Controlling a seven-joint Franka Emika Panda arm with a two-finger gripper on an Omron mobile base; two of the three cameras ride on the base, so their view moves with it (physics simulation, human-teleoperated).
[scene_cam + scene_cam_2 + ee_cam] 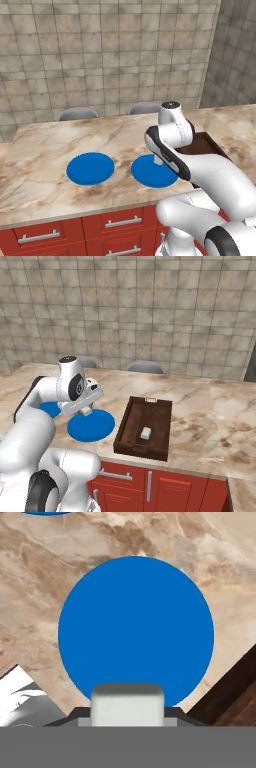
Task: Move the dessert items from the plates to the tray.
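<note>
Two blue plates lie on the marble counter, the left plate [90, 168] bare and the right plate [150, 174] [92, 426] [136, 629] under my hand. My gripper [158, 160] [86, 411] [128, 713] hangs just above that right plate, shut on an off-white dessert cube [128, 703] held between its jaws. The dark brown wooden tray [123, 431] [204, 145] sits just to the right of this plate. A second cream cube [145, 433] rests inside the tray, toward its near end. The other plate [49, 408] peeks out behind my arm.
Two grey chair backs [78, 113] [144, 107] stand behind the counter against the tiled wall. Red drawers with metal handles [122, 221] run under the counter's front edge. Bare marble [210, 416] stretches to the right of the tray.
</note>
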